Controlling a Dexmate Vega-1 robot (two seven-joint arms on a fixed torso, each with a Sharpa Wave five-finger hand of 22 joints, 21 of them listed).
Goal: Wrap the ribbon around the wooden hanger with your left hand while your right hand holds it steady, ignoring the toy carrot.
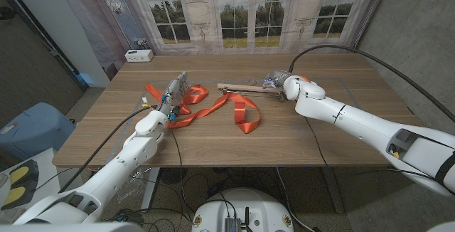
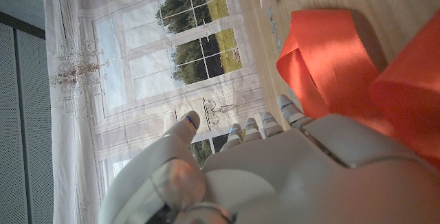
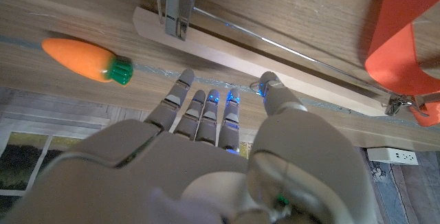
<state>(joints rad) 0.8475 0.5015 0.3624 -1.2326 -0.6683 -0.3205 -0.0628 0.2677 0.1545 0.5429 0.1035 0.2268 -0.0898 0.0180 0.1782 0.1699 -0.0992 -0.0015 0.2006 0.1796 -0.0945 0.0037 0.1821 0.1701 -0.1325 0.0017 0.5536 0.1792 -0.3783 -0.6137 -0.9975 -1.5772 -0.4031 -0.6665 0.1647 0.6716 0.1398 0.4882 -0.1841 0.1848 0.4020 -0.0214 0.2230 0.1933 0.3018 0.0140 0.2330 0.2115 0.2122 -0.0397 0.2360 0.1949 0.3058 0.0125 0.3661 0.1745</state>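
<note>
Ribbon (image 1: 213, 108) lay looped across the table (image 1: 320, 143), one loop just in front of my wooden hanger (image 1: 242, 87). My left hand (image 1: 172, 95) hovered open above the ribbon. My right hand (image 3: 213, 114) hovered beside the hanger, fingers apart, holding nothing; toy carrot (image 3: 86, 60) nearby.

The wooden table (image 1: 234, 143) carries everything here. An orange ribbon (image 1: 238, 111) sprawls in loose loops across its middle and left part — one end bunched near the left side, a big loop toward the front. Behind it lies the wooden hanger (image 1: 245, 87), flat on the boards, with a metal clip (image 3: 177, 7) at one end. A toy carrot (image 3: 86, 60) lies just beside the hanger. At the far left corner sits a small white box (image 1: 138, 55).
</note>
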